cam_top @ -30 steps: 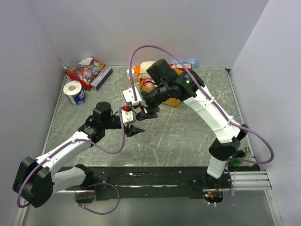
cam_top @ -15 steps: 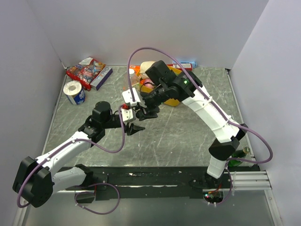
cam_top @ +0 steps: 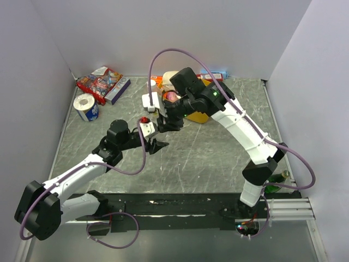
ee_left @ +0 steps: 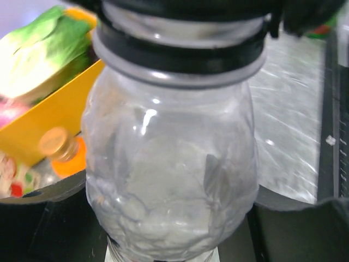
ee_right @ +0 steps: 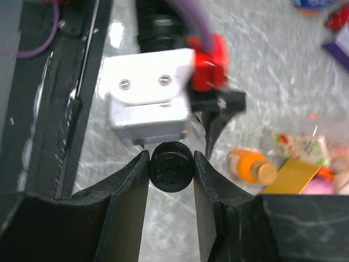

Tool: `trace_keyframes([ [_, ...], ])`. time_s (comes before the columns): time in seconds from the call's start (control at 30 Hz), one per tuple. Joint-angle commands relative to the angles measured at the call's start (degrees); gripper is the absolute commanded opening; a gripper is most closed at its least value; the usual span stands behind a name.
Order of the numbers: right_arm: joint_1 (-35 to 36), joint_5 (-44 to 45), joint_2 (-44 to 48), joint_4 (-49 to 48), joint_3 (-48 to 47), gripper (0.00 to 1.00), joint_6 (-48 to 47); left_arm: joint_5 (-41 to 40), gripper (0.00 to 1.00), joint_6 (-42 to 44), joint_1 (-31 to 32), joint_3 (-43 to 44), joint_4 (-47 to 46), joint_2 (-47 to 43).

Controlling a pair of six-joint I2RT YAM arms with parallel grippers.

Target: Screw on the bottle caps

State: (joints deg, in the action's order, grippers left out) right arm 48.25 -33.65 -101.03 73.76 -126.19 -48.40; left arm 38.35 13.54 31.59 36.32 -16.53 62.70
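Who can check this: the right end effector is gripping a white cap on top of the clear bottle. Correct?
Wrong colour: the right end effector is gripping a black cap on top of the clear bottle, as the right wrist view shows.

Grey marbled desk [cam_top: 207,158], walled in white. Far left corner: red snack bag [cam_top: 97,81], with a purple-and-white box [cam_top: 118,90] just beside it and a white roll [cam_top: 85,106] with blue print nearer. Mid far edge: yellow box [cam_top: 199,115] holding a leafy cabbage and other produce. Near right edge: green glass bottle [cam_top: 279,177].
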Motion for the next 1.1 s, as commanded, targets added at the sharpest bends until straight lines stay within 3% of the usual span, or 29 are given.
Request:
trace_keyframes([
  [0.0,-1.0,4.2,0.0,3.2,6.3,0.19,20.7,-18.4,0.01,-14.0,0.0,-0.2,-16.4,-1.4],
  [0.03,-1.1,4.6,0.7,0.5,7.8,0.18,22.5,-25.5,0.01,-17.4,0.1,0.4,-16.5,-0.5],
  [0.17,-1.1,5.4,0.3,-0.5,9.0,0.16,27.5,-36.3,0.01,-27.1,0.3,3.1,-13.6,2.3],
  [0.33,-1.7,3.2,-2.6,-0.5,6.1,0.15,30.3,-37.0,0.01,-31.3,0.5,3.2,-9.9,3.4],
  [0.43,-1.8,3.7,-2.9,-0.8,5.3,0.2,30.3,-36.3,0.01,-31.0,0.4,3.1,-7.1,3.7],
  [0.53,-2.8,1.8,-2.5,0.9,1.7,0.44,28.5,-32.0,0.01,-29.3,0.0,2.5,-5.1,4.5],
  [0.57,-3.5,1.6,-1.7,1.6,0.3,0.6,27.1,-30.2,0.01,-27.7,0.0,1.6,-4.9,4.7],
  [0.63,-4.3,3.1,-0.3,3.8,-2.2,0.78,25.3,-24.9,0.01,-25.8,-0.2,0.9,-3.9,5.4],
  [0.67,-6.0,2.9,1.9,4.6,-2.3,0.99,24.4,-23.7,0.01,-24.5,-0.2,0.3,-3.1,5.4],
  [0.8,-10.7,0.1,10.3,4.5,6.9,1.0,17.1,-14.9,0.01,-19.4,-0.7,-1.2,-2.5,4.7],
  [0.97,-12.0,-3.4,21.1,-8.0,21.3,1.0,7.9,-0.1,0.01,-8.3,-1.8,1.6,2.1,3.0],
  [1.07,-11.9,-4.5,19.7,-12.1,22.0,1.0,6.9,6.3,0.01,-2.8,-2.3,5.9,8.3,3.7],
])
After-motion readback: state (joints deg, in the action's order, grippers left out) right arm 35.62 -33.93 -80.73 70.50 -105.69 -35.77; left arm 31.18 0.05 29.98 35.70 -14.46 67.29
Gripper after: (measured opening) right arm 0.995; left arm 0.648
